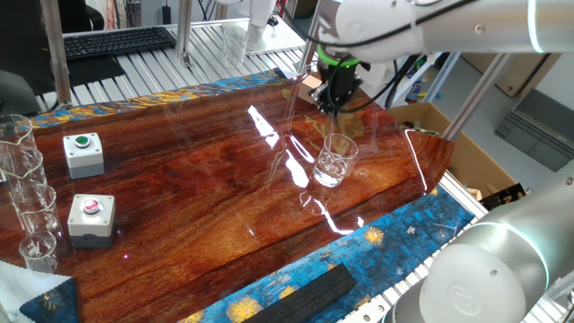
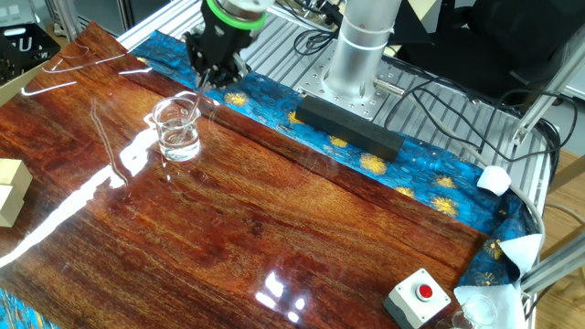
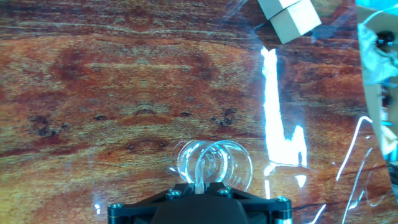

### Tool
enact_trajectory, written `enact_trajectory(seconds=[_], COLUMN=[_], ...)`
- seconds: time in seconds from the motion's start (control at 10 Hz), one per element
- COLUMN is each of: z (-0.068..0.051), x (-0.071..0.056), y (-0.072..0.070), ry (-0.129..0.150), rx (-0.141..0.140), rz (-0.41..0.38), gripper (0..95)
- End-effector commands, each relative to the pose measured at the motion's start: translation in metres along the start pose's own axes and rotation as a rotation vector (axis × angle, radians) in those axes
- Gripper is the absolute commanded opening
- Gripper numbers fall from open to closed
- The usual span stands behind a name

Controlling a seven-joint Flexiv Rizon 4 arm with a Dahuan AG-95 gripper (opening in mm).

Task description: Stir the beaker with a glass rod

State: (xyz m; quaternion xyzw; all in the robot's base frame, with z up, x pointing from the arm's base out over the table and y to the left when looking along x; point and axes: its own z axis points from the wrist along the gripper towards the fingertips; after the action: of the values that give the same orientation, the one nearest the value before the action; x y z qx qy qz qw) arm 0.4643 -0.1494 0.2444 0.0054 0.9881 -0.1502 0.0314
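The claw [image 2: 216,75], clamped on the near-upright glass rod [image 3: 200,169], hangs directly above the beaker [image 2: 176,130], the rod's tip inside the rim.

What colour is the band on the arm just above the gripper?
Bright green band, clearest in the other fixed view.

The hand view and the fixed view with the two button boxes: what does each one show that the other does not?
Only the hand view looks down along the glass rod running from the jaws into the beaker. Only the fixed view shows the button boxes and a row of glassware at the left edge. Both share the beaker and the wooden table.
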Motion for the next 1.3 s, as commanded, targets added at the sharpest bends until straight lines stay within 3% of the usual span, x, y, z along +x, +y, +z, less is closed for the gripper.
enact_trajectory(seconds=[0.1,0.2,0.3,0.8,1.0,1.1,1.3], z=[-0.001,-0.001,0.000,-0.001,-0.002,-0.002,-0.001], x=[-0.001,-0.001,-0.001,0.004,0.003,0.003,0.004], y=[-0.006,-0.008,-0.015,-0.036,-0.042,-0.047,-0.051], ry=[0.002,0.003,0.010,0.012,0.016,0.027,0.028], rx=[-0.033,-0.057,-0.108,-0.128,-0.149,-0.182,-0.191], rz=[0.001,0.006,0.014,-0.012,-0.011,-0.005,-0.007], gripper=[0.0,0.0,0.0,0.0,0.0,0.0,0.0])
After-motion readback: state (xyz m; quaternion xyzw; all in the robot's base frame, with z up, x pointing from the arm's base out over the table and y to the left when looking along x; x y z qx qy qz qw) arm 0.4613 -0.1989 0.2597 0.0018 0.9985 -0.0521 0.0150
